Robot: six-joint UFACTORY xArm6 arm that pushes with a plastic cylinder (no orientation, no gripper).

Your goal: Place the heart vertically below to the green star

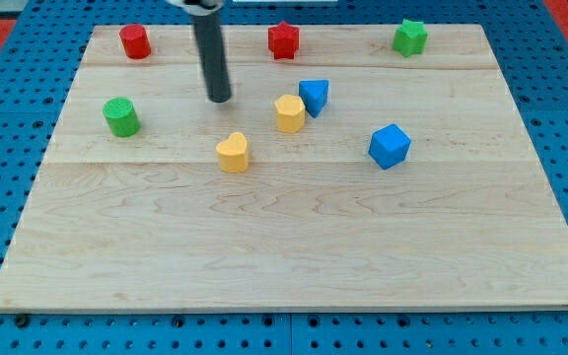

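The yellow heart [233, 152] lies left of the board's middle. The green star [409, 37] sits at the view's top right, far from the heart. My tip [221, 99] stands on the board just above the heart and slightly to its left, with a small gap between them. The dark rod rises from the tip to the view's top edge.
A yellow hexagon block [289, 113] touches a blue triangle block [315, 96] right of my tip. A blue cube [390, 146] lies further right. A red cylinder [134, 41], a red star [283, 40] and a green cylinder [121, 116] sit elsewhere on the wooden board [294, 256].
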